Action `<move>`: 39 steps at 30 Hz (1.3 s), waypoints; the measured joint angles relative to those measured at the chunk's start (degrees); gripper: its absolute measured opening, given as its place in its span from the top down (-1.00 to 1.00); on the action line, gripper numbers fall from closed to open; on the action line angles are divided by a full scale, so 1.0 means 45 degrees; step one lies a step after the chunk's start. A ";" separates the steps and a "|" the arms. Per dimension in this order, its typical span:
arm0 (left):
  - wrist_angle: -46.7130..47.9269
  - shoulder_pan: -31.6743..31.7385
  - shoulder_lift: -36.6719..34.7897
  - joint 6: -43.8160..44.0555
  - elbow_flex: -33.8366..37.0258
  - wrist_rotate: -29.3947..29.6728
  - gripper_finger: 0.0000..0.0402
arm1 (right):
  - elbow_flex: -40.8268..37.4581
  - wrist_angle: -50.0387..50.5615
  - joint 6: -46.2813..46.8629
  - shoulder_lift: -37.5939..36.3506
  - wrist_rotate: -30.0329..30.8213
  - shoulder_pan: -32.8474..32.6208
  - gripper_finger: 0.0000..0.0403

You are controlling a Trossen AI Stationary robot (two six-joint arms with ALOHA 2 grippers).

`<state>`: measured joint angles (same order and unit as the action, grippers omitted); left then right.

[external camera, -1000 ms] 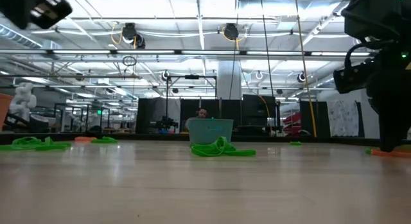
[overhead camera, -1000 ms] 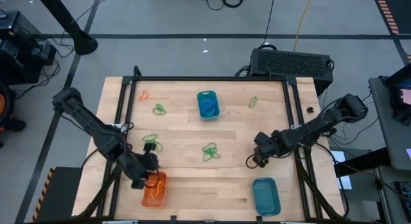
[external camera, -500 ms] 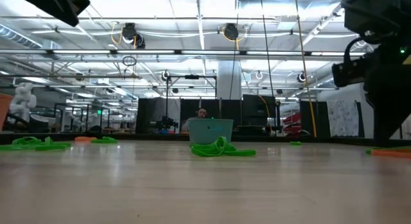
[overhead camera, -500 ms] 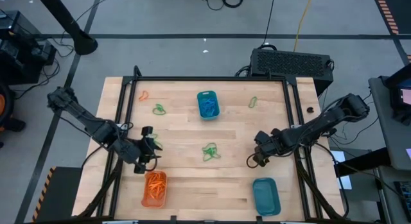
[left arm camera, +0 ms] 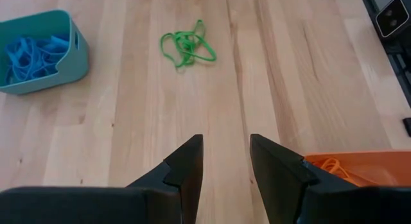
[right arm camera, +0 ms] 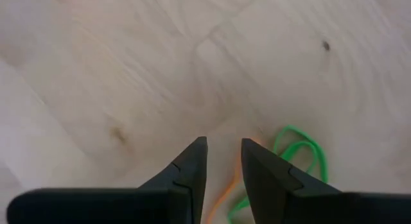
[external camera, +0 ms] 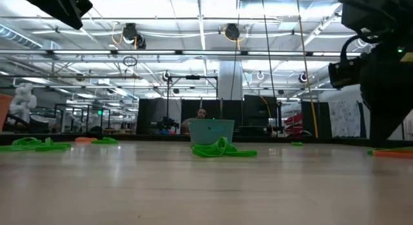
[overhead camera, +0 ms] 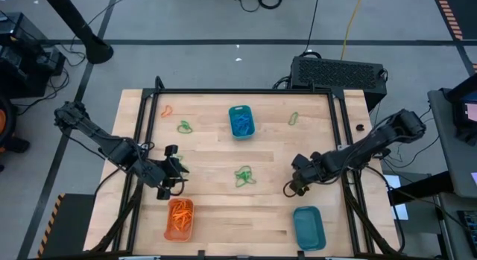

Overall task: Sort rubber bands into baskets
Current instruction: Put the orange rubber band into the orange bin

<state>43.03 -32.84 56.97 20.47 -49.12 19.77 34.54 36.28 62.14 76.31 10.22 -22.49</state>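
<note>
Rubber bands (overhead camera: 244,176) lie scattered over the wooden bench (overhead camera: 216,152): a tangled green clump near its middle, a green one by the far left (overhead camera: 184,127), an orange loop (overhead camera: 166,110) beyond that at the far left corner, and a thin green loop (overhead camera: 294,119) toward the far right. The baskets stand well apart. A teal basket (overhead camera: 241,121) at the far middle holds blue bands, its long axis running from the far edge toward the near edge. The orange basket (overhead camera: 179,219) at the near left holds orange bands and lies the same way, slightly tilted. The second teal basket (overhead camera: 308,227) sits at the near right, also lengthwise front to back.

The left pincer (left arm camera: 225,161) hangs above the bench just beyond the orange basket, pointing toward the middle clump; its fingers stand a narrow gap apart with nothing between them. The right pincer (right arm camera: 223,158) is low over the bench on the right side, just beyond the near teal basket, its tips narrowly apart over bare wood, with an orange strand and a green loop (right arm camera: 297,156) just beside them; whether it grips either I cannot tell
</note>
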 joint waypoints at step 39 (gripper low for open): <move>-1.4205 -0.0030 0.0161 -0.4377 0.4964 0.2278 0.32 | 0.4398 -0.3392 -0.5600 0.0661 0.2430 -0.1615 1.00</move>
<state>-20.90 -32.98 57.69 0.77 -26.78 30.02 54.34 21.01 36.94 79.29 21.15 -29.76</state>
